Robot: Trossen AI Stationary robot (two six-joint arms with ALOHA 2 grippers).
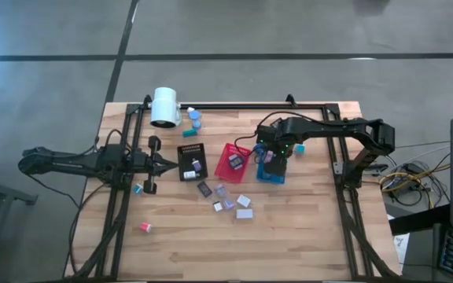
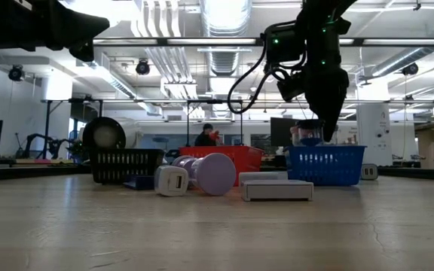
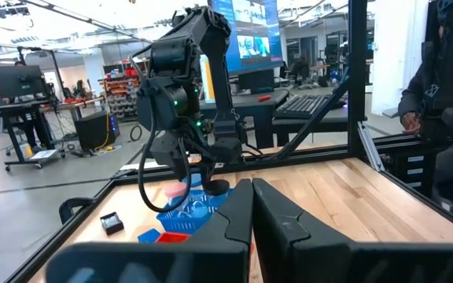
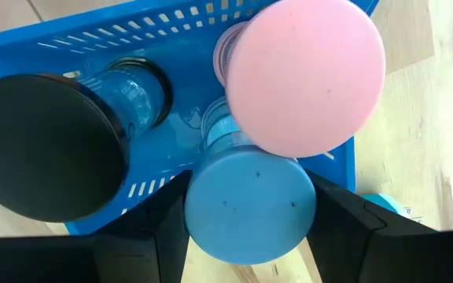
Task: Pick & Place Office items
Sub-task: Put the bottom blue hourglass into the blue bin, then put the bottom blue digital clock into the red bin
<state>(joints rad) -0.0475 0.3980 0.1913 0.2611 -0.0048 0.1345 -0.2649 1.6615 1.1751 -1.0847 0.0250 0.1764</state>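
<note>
Right gripper point(image 4: 246, 208) hangs over the blue tray point(image 1: 272, 174) at the right of the bench point(image 1: 305, 236), its fingers clamped on a blue-capped jar point(image 4: 246, 206). Inside that tray lie a pink-capped jar point(image 4: 305, 75) and a black-capped jar point(image 4: 42, 145).

Nearest the front edge, a small pink piece point(image 1: 145, 227) lies alone on the left. Farther in, at the middle, a white block point(image 1: 244, 213), a grey block point(image 1: 244, 201) and a lavender-capped jar point(image 1: 220, 191) sit close together. Beyond them the black tray point(image 1: 192, 162) and red tray point(image 1: 233, 160) stand side by side, left of the blue one.

Left gripper point(image 1: 170, 163) waits closed and empty at the left, just beside the black tray. At the far edge a white cylinder point(image 1: 164, 107) lies with blue caps point(image 1: 194, 118) near it.
</note>
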